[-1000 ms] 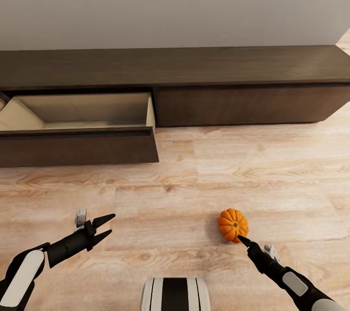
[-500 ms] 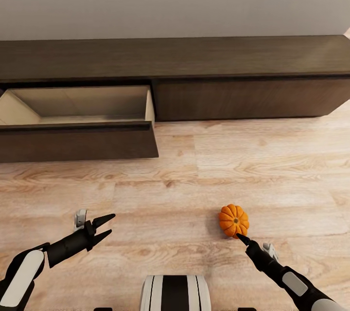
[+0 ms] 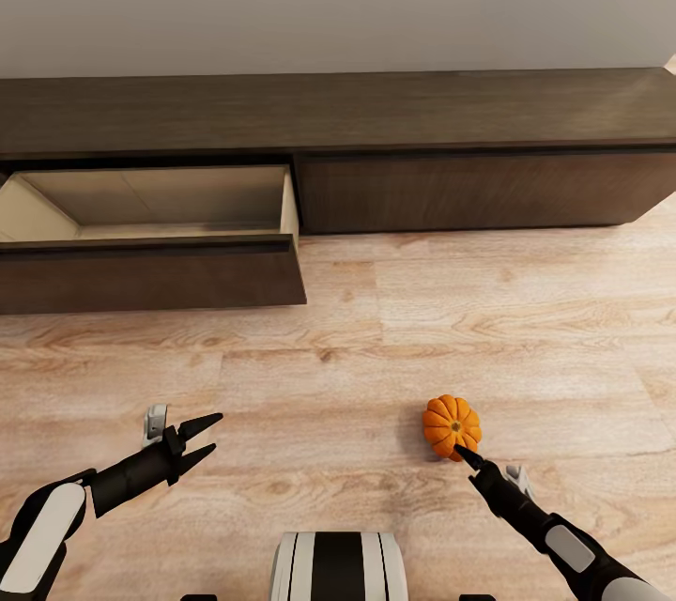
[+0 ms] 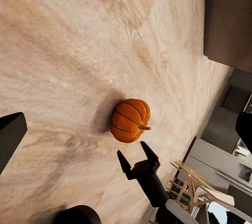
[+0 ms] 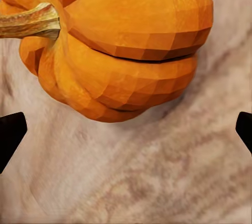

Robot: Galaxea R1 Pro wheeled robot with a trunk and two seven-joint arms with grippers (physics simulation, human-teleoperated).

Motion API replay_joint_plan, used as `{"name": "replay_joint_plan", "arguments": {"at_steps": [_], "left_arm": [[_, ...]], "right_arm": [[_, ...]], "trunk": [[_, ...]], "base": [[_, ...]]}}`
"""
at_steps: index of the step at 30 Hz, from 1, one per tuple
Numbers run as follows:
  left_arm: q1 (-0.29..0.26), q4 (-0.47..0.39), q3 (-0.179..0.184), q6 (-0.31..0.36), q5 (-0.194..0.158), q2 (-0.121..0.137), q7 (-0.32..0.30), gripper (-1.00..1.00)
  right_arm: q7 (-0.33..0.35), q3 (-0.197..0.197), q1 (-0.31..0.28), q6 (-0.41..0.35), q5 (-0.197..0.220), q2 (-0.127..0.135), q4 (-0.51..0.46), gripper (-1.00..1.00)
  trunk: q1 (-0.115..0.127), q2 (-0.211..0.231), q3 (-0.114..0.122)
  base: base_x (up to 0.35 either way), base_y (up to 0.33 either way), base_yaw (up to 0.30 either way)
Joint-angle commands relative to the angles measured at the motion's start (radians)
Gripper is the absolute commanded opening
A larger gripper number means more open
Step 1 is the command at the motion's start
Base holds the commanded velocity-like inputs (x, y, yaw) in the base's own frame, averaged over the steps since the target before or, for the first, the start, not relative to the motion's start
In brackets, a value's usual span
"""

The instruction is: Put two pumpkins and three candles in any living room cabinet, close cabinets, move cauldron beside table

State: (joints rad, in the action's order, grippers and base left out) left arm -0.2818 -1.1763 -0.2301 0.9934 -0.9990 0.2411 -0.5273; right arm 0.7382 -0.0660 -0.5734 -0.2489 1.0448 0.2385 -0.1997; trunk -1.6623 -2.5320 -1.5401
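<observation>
A small orange pumpkin sits upright on the wooden floor, stem pointing up. My right gripper is open just short of it, fingertips near the stem end. In the right wrist view the pumpkin looms large ahead of the right gripper, not between the fingers. The left wrist view shows the pumpkin with the right gripper spread beside it. My left gripper hovers open and empty over the floor at the left. The dark-brown cabinet runs along the wall, its left drawer pulled out and empty.
My base shows at the bottom centre. Bare wooden floor lies between me and the cabinet. Wooden chairs and grey cupboards appear far off in the left wrist view.
The head view shifted, so the cabinet sits a little higher in the picture. The right gripper edged slightly closer to the pumpkin. The left arm stayed put.
</observation>
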Motion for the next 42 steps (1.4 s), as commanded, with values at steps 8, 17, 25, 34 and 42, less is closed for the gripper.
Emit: {"name": "replay_joint_plan", "arguments": {"at_steps": [8,17,25,34,42], "left_arm": [[-0.001,0.000,-0.002,0.005,0.003,0.000,-0.005,1.00],[-0.001,0.000,-0.002,0.005,0.003,0.000,-0.005,1.00],[-0.001,0.000,-0.002,0.005,0.003,-0.001,-0.005,1.00],[-0.001,0.000,-0.002,0.005,0.003,-0.001,-0.005,1.00],[-0.001,0.000,-0.002,0.005,0.003,-0.002,-0.005,1.00]], "right_arm": [[0.013,-0.006,0.000,-0.006,0.011,0.002,0.000,1.00],[0.024,-0.005,0.000,-0.006,0.017,0.002,0.000,1.00],[0.019,-0.005,0.000,-0.007,0.020,0.002,0.002,1.00],[0.011,-0.002,0.000,-0.005,0.020,0.002,0.007,1.00],[0.007,0.008,0.000,0.005,0.022,0.002,0.011,1.00]], "trunk": [[0.000,0.000,-0.001],[0.000,0.000,-0.001],[0.000,0.000,-0.001],[0.000,0.000,-0.001],[0.000,0.000,-0.001]], "base": [[0.003,0.000,0.000],[0.124,-0.016,0.000],[0.005,-0.001,0.000],[0.000,0.000,0.000],[0.000,0.000,0.000]]}}
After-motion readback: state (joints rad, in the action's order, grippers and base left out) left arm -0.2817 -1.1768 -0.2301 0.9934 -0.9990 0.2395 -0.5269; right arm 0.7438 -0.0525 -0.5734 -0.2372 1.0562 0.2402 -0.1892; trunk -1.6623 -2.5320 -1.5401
